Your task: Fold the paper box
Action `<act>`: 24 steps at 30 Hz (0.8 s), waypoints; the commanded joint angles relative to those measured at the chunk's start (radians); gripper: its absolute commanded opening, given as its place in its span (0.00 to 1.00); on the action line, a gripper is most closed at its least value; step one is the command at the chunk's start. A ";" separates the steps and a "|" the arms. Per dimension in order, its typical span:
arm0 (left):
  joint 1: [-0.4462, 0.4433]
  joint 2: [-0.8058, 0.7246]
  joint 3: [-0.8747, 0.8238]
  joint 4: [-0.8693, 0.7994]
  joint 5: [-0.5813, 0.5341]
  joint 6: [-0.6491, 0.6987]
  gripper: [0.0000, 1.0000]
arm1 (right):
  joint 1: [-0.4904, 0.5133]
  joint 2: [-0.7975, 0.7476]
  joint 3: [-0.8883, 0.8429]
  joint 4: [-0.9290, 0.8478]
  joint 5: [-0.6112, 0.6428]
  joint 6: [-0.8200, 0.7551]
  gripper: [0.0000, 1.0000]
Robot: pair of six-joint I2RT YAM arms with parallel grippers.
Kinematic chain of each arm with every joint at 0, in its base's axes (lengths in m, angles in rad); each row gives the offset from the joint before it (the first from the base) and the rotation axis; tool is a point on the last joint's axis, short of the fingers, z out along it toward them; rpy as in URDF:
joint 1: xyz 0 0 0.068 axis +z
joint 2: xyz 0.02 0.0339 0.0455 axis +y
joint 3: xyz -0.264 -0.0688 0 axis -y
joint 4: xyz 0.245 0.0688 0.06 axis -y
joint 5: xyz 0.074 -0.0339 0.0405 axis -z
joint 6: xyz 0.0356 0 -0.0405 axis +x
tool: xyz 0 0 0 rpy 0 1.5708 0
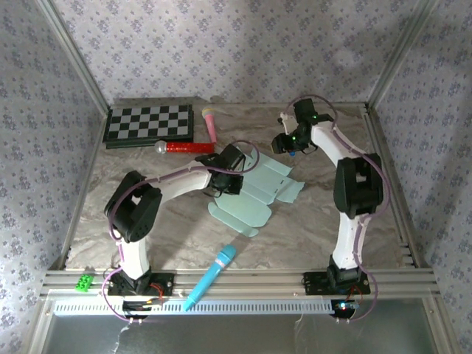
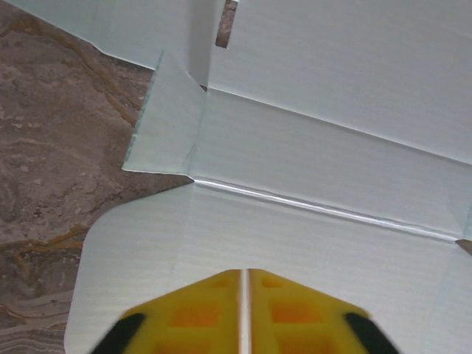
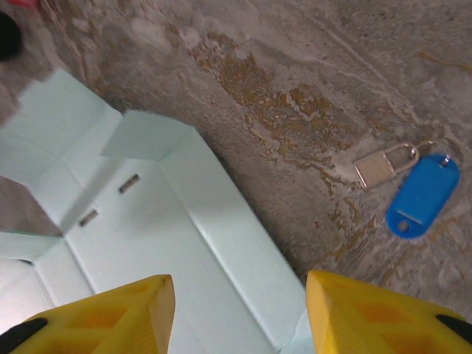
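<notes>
The paper box (image 1: 258,193) is lying opened out as a flat die-cut sheet near the middle of the marble table (image 1: 177,228), its flaps spreading towards the right and a rounded tab pointing to the near edge.

The left arm is reaching across from the near left, and its pincer (image 1: 223,183) is sitting over the sheet's left part. In the left wrist view the two yellow fingers (image 2: 199,313) are lying pressed together, with only a thin pale line showing between them. They are hanging low over a round-cornered flap of the paper box (image 2: 332,155). I cannot tell whether any card is nipped in that line.

The right pincer (image 1: 285,143) is hovering at the far right side of the sheet. In its wrist view, the right pincer (image 3: 240,313) is standing wide apart, and the mint card (image 3: 147,243) with its two small slots is spreading below and to the left. Beside the card on the bare table (image 3: 295,81), a small padlock (image 3: 383,166) is lying joined to a blue key tag (image 3: 422,195).

At the far left a chessboard (image 1: 150,124) is lying flat. A red microphone (image 1: 181,147) is lying just in front of the chessboard, and a pink stick (image 1: 210,122) is lying beside it. A bright blue microphone (image 1: 212,276) is lying slantwise at the near edge, and a green block (image 1: 85,282) is sitting on the frame rail.
</notes>
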 commanded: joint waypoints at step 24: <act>-0.036 0.077 -0.089 0.038 -0.041 -0.105 0.00 | -0.014 0.332 0.316 -0.344 -0.071 -0.292 0.53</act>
